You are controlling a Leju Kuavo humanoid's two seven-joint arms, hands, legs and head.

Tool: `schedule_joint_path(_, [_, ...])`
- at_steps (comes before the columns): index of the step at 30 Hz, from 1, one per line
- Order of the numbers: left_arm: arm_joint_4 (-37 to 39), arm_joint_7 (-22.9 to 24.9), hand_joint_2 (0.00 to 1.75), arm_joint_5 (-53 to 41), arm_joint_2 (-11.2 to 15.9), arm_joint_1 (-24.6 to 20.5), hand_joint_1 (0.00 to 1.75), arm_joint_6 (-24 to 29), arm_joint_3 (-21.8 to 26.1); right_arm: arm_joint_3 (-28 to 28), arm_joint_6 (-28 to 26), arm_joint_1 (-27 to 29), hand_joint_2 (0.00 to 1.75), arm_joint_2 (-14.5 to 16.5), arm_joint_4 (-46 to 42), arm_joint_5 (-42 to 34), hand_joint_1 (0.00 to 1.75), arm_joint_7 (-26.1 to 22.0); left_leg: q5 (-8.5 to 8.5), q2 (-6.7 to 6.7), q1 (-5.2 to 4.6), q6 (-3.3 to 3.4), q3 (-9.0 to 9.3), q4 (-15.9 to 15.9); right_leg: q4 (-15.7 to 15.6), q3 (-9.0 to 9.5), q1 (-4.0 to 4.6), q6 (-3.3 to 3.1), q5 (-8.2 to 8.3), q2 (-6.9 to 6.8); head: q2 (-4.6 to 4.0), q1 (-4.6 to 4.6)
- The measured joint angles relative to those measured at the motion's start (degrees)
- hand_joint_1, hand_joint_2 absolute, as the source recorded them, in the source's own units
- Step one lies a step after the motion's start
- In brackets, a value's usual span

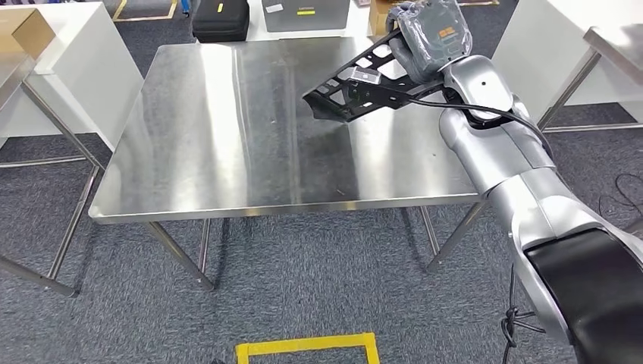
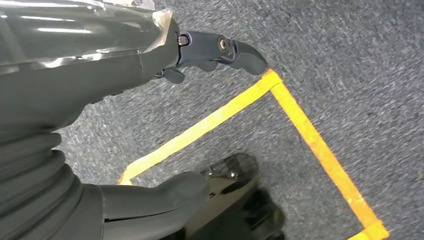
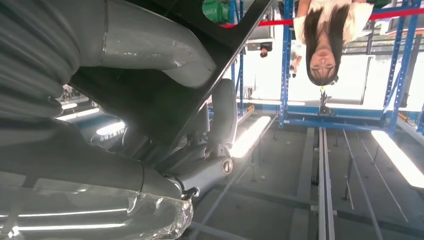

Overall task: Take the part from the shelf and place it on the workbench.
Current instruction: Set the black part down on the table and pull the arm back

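My right hand (image 1: 428, 34) grips a flat black part (image 1: 362, 85) with cut-outs, holding it tilted above the right half of the steel workbench (image 1: 227, 152). The part's low end hangs close over the tabletop; whether it touches I cannot tell. In the right wrist view the black part (image 3: 150, 95) lies clamped between the thumb and the fingers (image 3: 220, 120). My left hand (image 2: 150, 125) hangs by my side over the grey carpet, its fingers apart and holding nothing.
White tables stand at the left (image 1: 53, 53) and right (image 1: 561, 45) of the workbench. A black case (image 1: 220, 19) and a grey box (image 1: 303, 14) sit on a white table behind it. Yellow floor tape (image 1: 303, 347) marks a square near my feet. A person (image 3: 327, 35) stands by blue racks.
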Motion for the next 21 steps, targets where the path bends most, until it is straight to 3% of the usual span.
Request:
schedule_joint_path(3, [0.01,-0.01,1.75,-0.02,-0.06,-0.09,0.0,0.02,-0.02,-0.05,-0.01,0.04,1.75,-0.14,0.01,-0.03,1.75,0.0,-0.51,0.02,-0.4,0.89,1.6,-2.15,0.5,0.26,0.31,1.13,0.03,0.04,0.0,0.04])
schedule_joint_path(5, [0.01,-0.01,1.75,-0.03,-0.12,-0.09,0.0,0.01,-0.02,-0.12,-0.07,0.03,1.75,-0.34,-0.01,-0.03,1.75,-0.01,-0.57,-0.07,-0.2,1.33,2.78,-2.93,2.41,-0.38,0.45,1.47,-0.7,-0.02,-0.02,0.14])
schedule_joint_path(6, [0.01,0.0,1.75,-0.03,-0.14,-0.15,0.0,0.01,-0.02,-0.13,-0.1,0.0,1.75,-0.45,-0.01,-0.03,1.75,-0.01,-0.63,-0.11,-0.07,1.53,3.32,-3.2,4.65,-1.63,0.37,1.4,-1.71,-0.04,-0.02,0.34])
schedule_joint_path(8, [0.0,0.01,1.75,-0.04,-0.17,-0.27,0.0,-0.03,-0.02,-0.11,-0.13,0.09,1.75,-0.63,0.04,-0.03,1.75,-0.01,-1.0,-0.15,0.0,1.77,3.78,-3.32,11.63,-5.94,0.09,1.38,-4.13,-0.06,-0.02,0.74])
schedule_joint_path(10, [0.01,0.02,1.75,-0.05,-0.24,-0.23,0.0,-0.06,-0.02,-0.09,-0.16,0.43,1.75,-0.79,0.09,-0.03,1.75,-0.01,-1.59,-0.27,0.01,1.71,4.13,-3.16,16.25,-9.76,-0.22,2.16,-4.96,-0.08,-0.01,0.98])
schedule_joint_path(11, [0.02,0.02,1.75,-0.05,-0.27,-0.18,0.0,-0.07,-0.02,-0.09,-0.19,0.54,1.75,-0.86,0.1,-0.03,1.75,-0.01,-1.99,-0.35,0.05,1.56,4.44,-3.02,15.59,-10.21,-0.41,2.84,-4.02,-0.11,-0.01,1.06])
schedule_joint_path(12, [0.02,0.02,1.75,-0.05,-0.28,-0.13,0.0,-0.07,-0.02,-0.09,-0.22,0.59,1.75,-0.9,0.11,-0.03,1.75,0.0,-2.47,-0.41,0.11,1.35,4.89,-2.85,12.63,-9.44,-0.64,3.63,-2.11,-0.17,-0.01,1.12])
schedule_joint_path(13, [0.02,0.01,1.75,-0.04,-0.3,-0.11,0.0,-0.07,-0.02,-0.08,-0.25,0.6,1.75,-0.9,0.11,-0.02,1.75,0.01,-3.04,-0.46,0.18,1.09,5.41,-2.67,8.13,-7.85,-0.89,4.33,0.4,-0.32,-0.01,1.21])
schedule_joint_path(14, [0.02,0.0,1.75,-0.03,-0.31,-0.11,0.0,-0.07,-0.02,-0.07,-0.3,0.63,1.75,-0.92,0.13,-0.02,1.75,0.03,-3.56,-0.46,0.22,0.79,5.87,-2.53,4.34,-6.45,-0.93,4.55,2.23,-0.48,-0.01,1.28])
schedule_joint_path(16, [0.02,-0.05,1.75,-0.01,-0.31,-0.19,0.0,-0.07,-0.01,-0.04,-0.43,0.6,1.75,-0.89,0.16,0.05,1.75,0.09,-4.41,-0.4,0.13,0.11,6.27,-2.38,0.04,-4.64,-0.56,3.5,3.79,-0.72,-0.02,1.52])
schedule_joint_path(18, [0.01,-0.11,1.75,0.01,-0.31,-0.2,0.0,-0.08,-0.01,-0.05,-0.6,0.53,1.75,-0.87,0.17,0.11,1.75,0.17,-4.86,-0.29,0.04,-0.46,6.35,-2.07,-0.06,-4.19,-0.38,1.94,3.49,-0.65,-0.01,1.33])
schedule_joint_path(20, [0.0,-0.15,1.75,0.01,-0.27,-0.22,0.0,-0.07,-0.02,-0.08,-0.71,0.47,1.75,-0.79,0.14,0.14,1.75,0.23,-5.25,-0.16,0.16,-0.92,5.63,-0.18,0.0,-3.64,-0.8,1.01,3.27,-0.52,-0.01,0.99])
schedule_joint_path(21, [0.0,-0.16,1.75,0.01,-0.26,-0.29,0.0,-0.07,-0.02,-0.07,-0.72,0.41,1.75,-0.71,0.13,0.16,1.75,0.25,-5.78,-0.09,0.26,-1.21,4.42,2.01,-0.04,-3.27,-0.91,0.58,3.01,-0.45,0.0,0.81])
